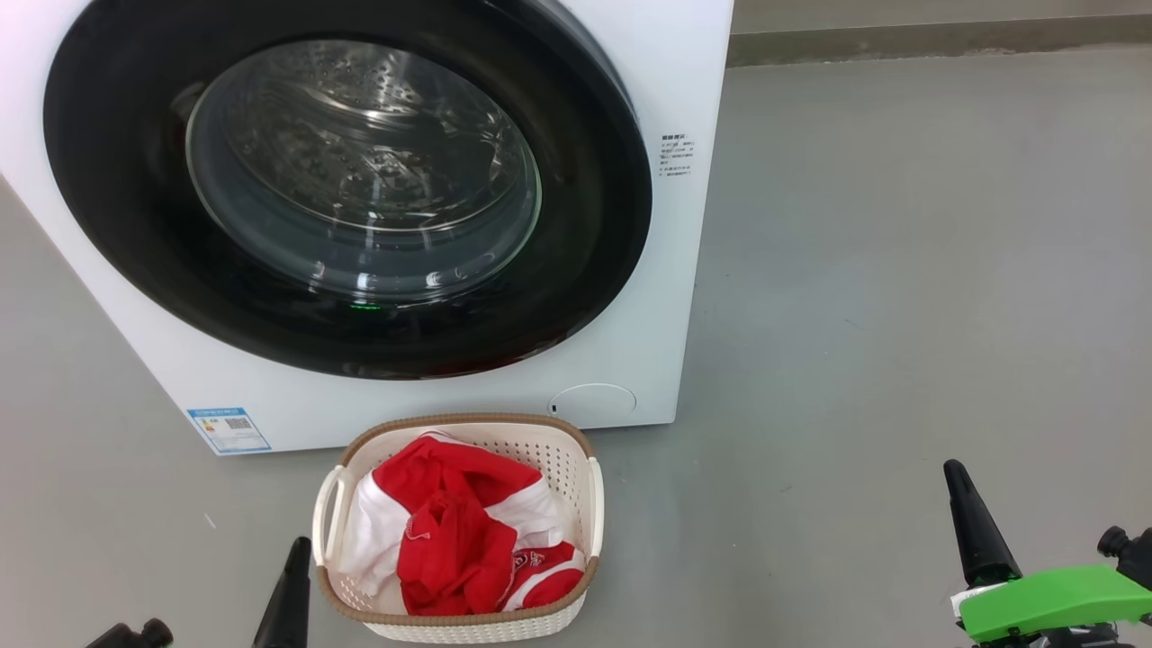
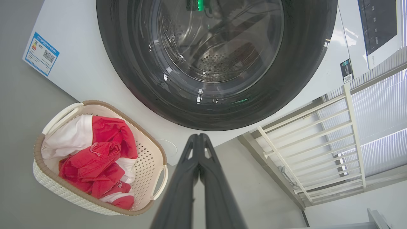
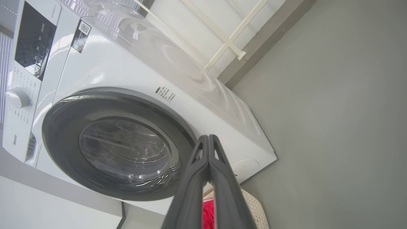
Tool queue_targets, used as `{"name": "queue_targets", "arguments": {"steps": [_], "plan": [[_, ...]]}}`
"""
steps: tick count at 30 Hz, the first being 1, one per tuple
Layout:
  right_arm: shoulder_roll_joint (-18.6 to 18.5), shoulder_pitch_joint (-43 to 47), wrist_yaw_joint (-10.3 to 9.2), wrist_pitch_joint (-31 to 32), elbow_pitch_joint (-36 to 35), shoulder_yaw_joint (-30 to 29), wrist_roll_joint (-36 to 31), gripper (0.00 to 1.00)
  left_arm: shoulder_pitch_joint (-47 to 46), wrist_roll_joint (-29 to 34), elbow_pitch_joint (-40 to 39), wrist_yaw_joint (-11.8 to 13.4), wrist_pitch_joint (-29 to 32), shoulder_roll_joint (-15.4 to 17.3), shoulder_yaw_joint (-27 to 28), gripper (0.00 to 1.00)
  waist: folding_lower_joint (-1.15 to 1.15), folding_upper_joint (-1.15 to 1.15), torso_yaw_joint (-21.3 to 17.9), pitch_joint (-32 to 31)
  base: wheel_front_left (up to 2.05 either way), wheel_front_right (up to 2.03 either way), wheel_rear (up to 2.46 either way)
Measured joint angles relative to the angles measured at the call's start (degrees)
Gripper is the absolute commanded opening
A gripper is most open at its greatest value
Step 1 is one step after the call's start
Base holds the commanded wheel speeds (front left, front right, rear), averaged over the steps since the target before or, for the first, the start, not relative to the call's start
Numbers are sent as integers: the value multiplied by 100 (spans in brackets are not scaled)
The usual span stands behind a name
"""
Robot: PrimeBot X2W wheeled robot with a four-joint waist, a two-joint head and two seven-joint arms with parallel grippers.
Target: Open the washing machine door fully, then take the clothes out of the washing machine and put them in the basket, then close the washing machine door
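Note:
The white washing machine [image 1: 666, 270] stands in front of me with its round black-rimmed door [image 1: 117, 225] lying flush against the front, the steel drum visible through the glass. On the floor just below it sits the cream basket [image 1: 576, 468], holding the red and white clothes [image 1: 454, 531]. My left gripper [image 1: 295, 551] is shut and empty, just left of the basket. Off to the right, over bare floor, my right gripper [image 1: 956, 477] is shut and empty. The left wrist view has the door [image 2: 305, 79], the basket [image 2: 149, 152] and the clothes [image 2: 95, 156]; the right wrist view has the door [image 3: 63, 127].
Grey floor [image 1: 900, 270] stretches open to the right of the machine. A wall skirting [image 1: 936, 40] runs along the back. A white railing [image 2: 318, 143] stands beside the machine. A blue label [image 1: 229, 430] marks the machine's lower left corner.

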Motion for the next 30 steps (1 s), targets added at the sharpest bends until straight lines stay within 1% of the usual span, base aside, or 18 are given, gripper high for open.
{"name": "queue_targets", "arguments": {"steps": [30], "plan": [[-46,-277,-2,521,151,-90,1965,0,-255,-1918,153,-126,492,0,190,0,0,0,-10,18,0,0,0]]}}
